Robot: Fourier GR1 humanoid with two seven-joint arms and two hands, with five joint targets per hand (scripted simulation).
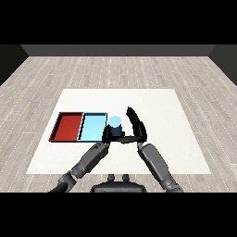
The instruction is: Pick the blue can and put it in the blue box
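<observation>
- Surface (157, 106): white, mid frame, carrying two trays and one can.
- Red tray (67, 126): left of centre, nothing visible inside.
- Blue tray (92, 127): touching the red tray's right side; no can in it yet.
- Blue can (115, 123): upright at the centre of the frame, just beside the blue tray's right edge, with both hands closing it in. Whether it rests on the surface or is lifted cannot be told.
- Left hand (110, 134): directly below and against the can, at the tray's lower right corner; its fingers appear curled round the can's lower part.
- Right hand (137, 125): just right of the can; fingers straight and held close together, pointing toward the upper part of the frame, not wrapped round anything.
- Step in hand, by judgement: the grasp of the can, or the start of carrying it.
- Next move, by judgement: a short shift toward the left of the frame, keeping the can upright and clearing the tray's rim, then setting it down inside the blue tray and letting go.
</observation>
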